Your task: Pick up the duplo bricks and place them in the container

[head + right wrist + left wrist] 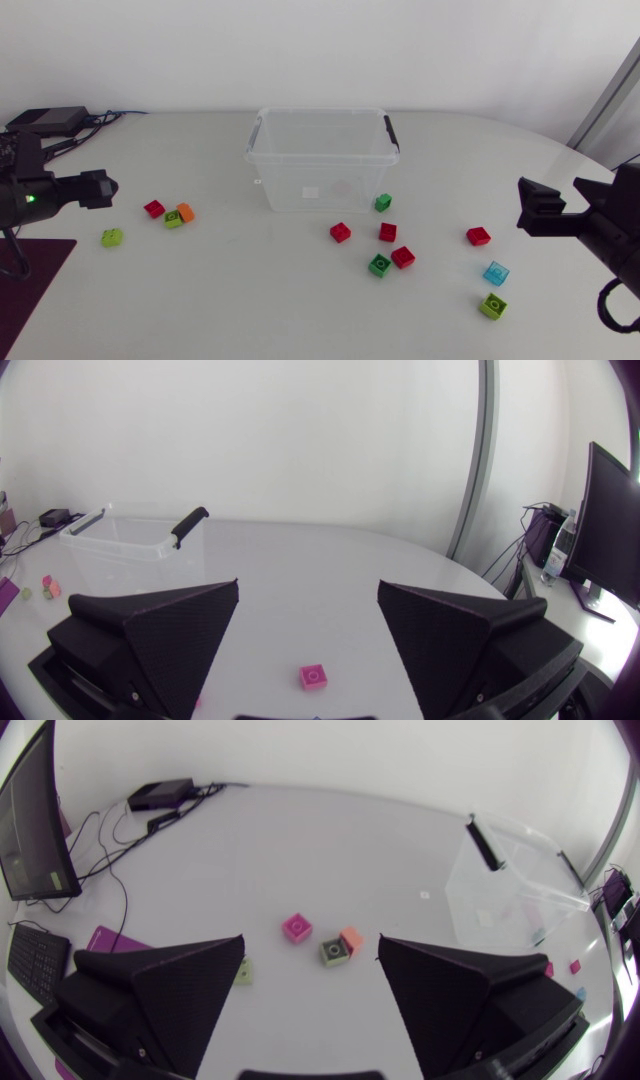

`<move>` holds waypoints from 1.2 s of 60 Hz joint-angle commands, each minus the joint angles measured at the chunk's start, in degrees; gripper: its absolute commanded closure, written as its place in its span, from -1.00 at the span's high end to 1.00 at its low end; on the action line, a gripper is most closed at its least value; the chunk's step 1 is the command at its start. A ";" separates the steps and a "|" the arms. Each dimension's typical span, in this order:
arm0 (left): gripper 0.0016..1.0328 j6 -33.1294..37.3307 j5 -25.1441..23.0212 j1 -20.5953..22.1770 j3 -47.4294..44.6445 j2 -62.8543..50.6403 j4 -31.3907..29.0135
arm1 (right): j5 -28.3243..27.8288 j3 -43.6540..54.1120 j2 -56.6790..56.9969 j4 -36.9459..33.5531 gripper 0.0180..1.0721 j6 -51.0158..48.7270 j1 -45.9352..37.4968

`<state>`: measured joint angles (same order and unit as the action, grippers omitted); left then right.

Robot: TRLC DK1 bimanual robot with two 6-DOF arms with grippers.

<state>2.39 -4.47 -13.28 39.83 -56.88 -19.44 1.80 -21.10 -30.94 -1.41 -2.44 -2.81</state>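
Clear plastic container (320, 160) sits mid-table toward the far side, with no brick in it that I can see. Twelve duplo bricks (340, 232) lie loose on the table: four to its left, eight in front of it and to its right. None is gripped. Left gripper (310, 945) has its fingers spread wide with nothing between them. Right gripper (308, 588) is the same.

Risks as I judge them:
- Green brick (174, 217) and orange brick (186, 212) touch. Closing on one likely drags or tips the other.
- Same issue for the green-and-red pair (402, 257).
- Small green brick (383, 202) sits just beside the container wall. There's little finger room on that side, so the bin could get shoved.
- Releasing too low could clip the rim, and the brick would bounce out.

Views:
- Head view gives the whole layout but doesn't show the finger gap as well as the wrist views do.
- Left wrist shows the green/orange pair ahead of its fingers, the left red brick (297, 927) near them, and the lime brick (245, 972) partly behind one finger.
- Right wrist shows a lone red brick (313, 677) ahead, between its fingers. It's probably the red one nearest that arm, but I'm not sure.
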 commanded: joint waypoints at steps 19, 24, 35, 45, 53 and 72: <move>0.76 2.26 -3.88 -5.53 17.38 -33.64 -19.14 | 6.11 -3.15 -5.18 -11.77 0.91 3.67 1.31; 0.76 2.26 -2.21 -5.97 18.61 -35.67 -17.38 | 5.76 -2.54 -5.89 -11.69 0.91 3.58 0.70; 0.87 2.18 3.42 -8.08 23.89 -41.82 -17.38 | 5.67 -3.68 -7.03 -14.32 0.91 3.76 0.88; 0.87 2.18 8.16 -8.78 27.14 -46.39 -17.74 | 5.76 -5.26 -8.52 -15.64 0.91 3.67 2.02; 0.85 0.59 8.51 -8.78 29.86 -51.05 -18.26 | 5.84 -7.20 -11.34 -16.87 0.91 3.58 1.58; 0.10 -2.04 6.58 -8.69 30.04 -53.95 -12.99 | 5.84 -10.80 -17.14 -19.86 0.91 -0.11 -0.18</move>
<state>2.31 2.81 -21.85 68.75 -109.58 -33.17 7.55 -29.32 -45.74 -19.49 -0.91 -1.85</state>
